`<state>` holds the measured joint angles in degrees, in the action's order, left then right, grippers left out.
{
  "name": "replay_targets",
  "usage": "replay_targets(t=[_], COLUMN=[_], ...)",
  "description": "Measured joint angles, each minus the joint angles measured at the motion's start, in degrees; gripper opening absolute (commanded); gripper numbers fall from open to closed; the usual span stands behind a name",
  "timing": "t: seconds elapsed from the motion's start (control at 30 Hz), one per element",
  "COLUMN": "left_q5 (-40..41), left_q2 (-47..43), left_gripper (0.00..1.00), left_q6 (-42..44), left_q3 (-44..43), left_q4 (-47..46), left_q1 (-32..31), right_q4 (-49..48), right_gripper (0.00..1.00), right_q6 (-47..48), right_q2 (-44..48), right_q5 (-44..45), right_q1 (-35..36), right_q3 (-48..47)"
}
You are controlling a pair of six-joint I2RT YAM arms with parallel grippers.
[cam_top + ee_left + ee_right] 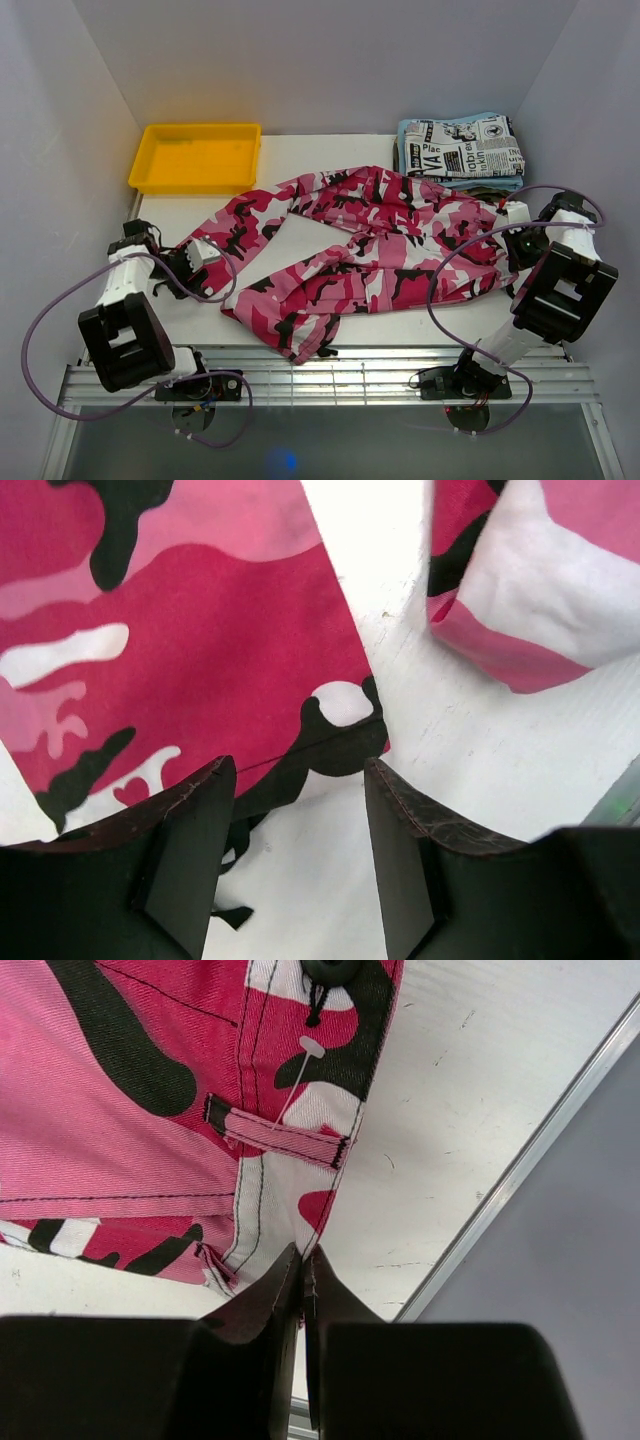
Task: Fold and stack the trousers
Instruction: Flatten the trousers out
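The pink, magenta, white and black camouflage trousers (pixel 380 240) lie crumpled across the middle of the table, waist to the right and legs to the left. My left gripper (pixel 197 262) is open at the far leg's hem. In the left wrist view the hem corner (pixel 330 730) lies just ahead of the open gripper (pixel 300 775), and nothing is between the jaws. My right gripper (pixel 512 243) is at the waist end. In the right wrist view it (pixel 303 1257) is shut on the waistband edge (pixel 290 1170), near a belt loop and a button.
A yellow tray (pixel 197 155) stands at the back left. A folded newspaper-print garment (pixel 460 145) lies on light blue cloth (pixel 500 184) at the back right. Metal rails (pixel 330 375) run along the table's near edge. Walls close in on both sides.
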<state>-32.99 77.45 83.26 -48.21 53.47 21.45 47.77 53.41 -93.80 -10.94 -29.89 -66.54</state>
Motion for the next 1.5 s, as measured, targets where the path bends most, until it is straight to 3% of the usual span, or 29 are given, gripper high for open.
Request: replay_targets(t=[0.1,0.27,0.53,0.73,0.8,0.83,0.9,0.93,1.0,1.13,1.33,1.5], left_q5=[-1.07,-1.53,-0.98,1.66,2.40,2.45,2.60,2.51,2.05,-3.56,-17.35,-29.05], left_q2=[0.02,4.02,0.55,-0.48,0.20,0.35,0.33,0.22,-0.42,-2.49,-2.71,-5.38], left_gripper=[0.65,0.52,0.53,0.54,0.46,0.32,0.20,0.08,0.00,0.00,0.00,0.00], left_q6=[5.55,11.37,18.86,17.68,16.15,15.21,13.57,13.00,11.43,5.16,-15.47,-32.68], left_q3=[0.48,-1.03,1.68,8.39,9.53,9.62,9.57,9.51,8.57,-2.27,-32.81,-46.25], left_q4=[0.57,4.15,9.55,4.13,1.03,-0.46,-3.32,-4.22,-3.61,1.75,2.38,1.29], left_q1=[-0.02,-0.02,-0.02,-0.35,-0.61,-0.66,-0.87,-0.94,-0.96,-1.11,-1.38,-1.42], right_q4=[0.00,0.02,0.04,0.04,0.11,0.15,0.20,0.20,0.15,0.11,0.00,-1.01], right_gripper=[0.08,0.08,0.08,0.08,0.08,0.08,0.08,0.08,0.08,0.08,0.08,0.08], right_q6=[0.00,0.00,-0.02,-0.09,-0.17,-0.20,-0.20,-0.20,-0.20,-0.17,-0.20,-0.02], right_q2=[0.00,0.00,-0.26,-0.33,-0.39,-0.46,-0.70,-0.92,-1.42,-1.73,-1.99,-1.99], right_q5=[0.26,0.50,0.48,0.28,0.24,0.22,0.09,0.07,-0.04,-0.33,-0.94,-1.09], right_q1=[0.00,0.00,0.00,0.00,0.00,0.00,0.00,0.00,0.00,0.00,-0.07,-0.74], right_q3=[0.00,0.00,-0.28,-0.44,-0.55,-0.76,-1.29,-1.66,-2.43,-2.80,-3.06,-3.04])
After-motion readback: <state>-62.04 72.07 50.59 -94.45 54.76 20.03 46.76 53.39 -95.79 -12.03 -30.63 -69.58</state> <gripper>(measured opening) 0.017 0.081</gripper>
